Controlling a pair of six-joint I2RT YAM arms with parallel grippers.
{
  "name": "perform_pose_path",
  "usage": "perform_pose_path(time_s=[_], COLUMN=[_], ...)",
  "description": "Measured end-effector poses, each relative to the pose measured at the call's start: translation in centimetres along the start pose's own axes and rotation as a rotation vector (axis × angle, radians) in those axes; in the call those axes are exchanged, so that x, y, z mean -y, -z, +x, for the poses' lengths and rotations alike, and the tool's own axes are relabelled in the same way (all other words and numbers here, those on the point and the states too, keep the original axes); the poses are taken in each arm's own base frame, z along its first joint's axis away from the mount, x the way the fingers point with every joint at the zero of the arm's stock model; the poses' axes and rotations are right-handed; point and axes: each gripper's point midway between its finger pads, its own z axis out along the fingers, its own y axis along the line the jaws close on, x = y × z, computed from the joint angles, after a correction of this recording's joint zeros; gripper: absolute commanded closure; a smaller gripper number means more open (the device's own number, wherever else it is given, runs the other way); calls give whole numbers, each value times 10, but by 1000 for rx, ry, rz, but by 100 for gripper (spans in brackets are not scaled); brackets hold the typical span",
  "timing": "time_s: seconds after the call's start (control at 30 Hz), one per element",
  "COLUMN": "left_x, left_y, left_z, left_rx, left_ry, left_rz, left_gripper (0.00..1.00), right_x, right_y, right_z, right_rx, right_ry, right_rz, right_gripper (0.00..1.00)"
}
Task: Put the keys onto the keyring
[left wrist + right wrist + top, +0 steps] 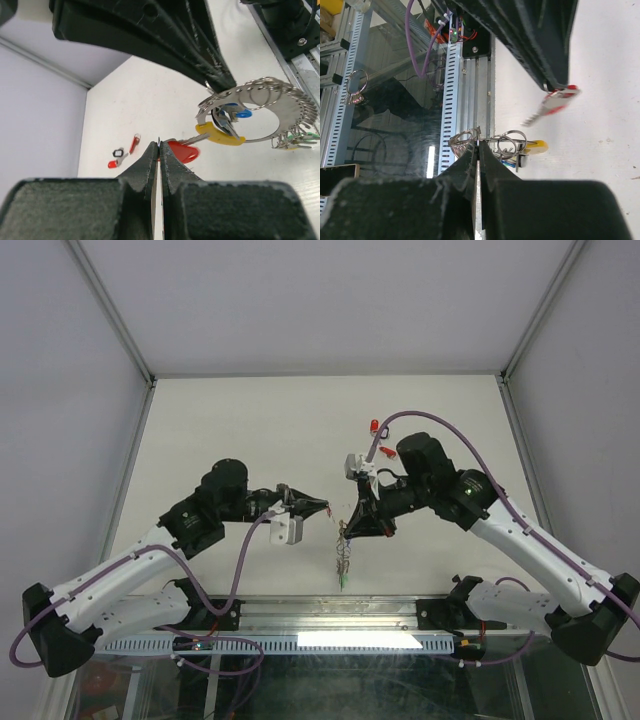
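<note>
Dangling from pinched right gripper (478, 145): silvery coiled keyring (290, 107), yellow arc (220, 136); left gripper (158, 145) clamping red-tagged key (182, 151).

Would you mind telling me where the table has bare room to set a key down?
Bare: the table's far-left stretch, beyond the left arm. Crowded: the middle, where left fingers and right fingers meet by the keyring; loose red-tagged keys lie beyond.

claws x2 (158, 147) (478, 147), keyring x1 (300, 110), red keys x3 (182, 151) (134, 143) (113, 163)

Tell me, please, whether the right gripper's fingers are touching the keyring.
Touching. In the right wrist view, the right gripper's fingers are shut on the keyring, its wire loops pinched at their tips.
</note>
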Motion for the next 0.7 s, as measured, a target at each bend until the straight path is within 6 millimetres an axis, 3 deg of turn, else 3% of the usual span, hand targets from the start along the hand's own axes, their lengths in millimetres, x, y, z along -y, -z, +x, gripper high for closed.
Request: perform_pose_path(time_s=[0.27,0.47,0.7], left_x=[5,11,17], left_y=[-9,-9,-10], left_z=[24,15,2], left_rx=[-82,-47,13], left_ry=[93,84,71], left_rz=[29,77,122], left_gripper=[100,100,100], right_x=[4,13,4], right_y=[-4,-12,-19], right_z=[4,-2,-14], right_rx=[-18,-33,-3], right_ry=[-25,-49,-87], right_rz=[-3,-16,-123], right_gripper=[100,100,100])
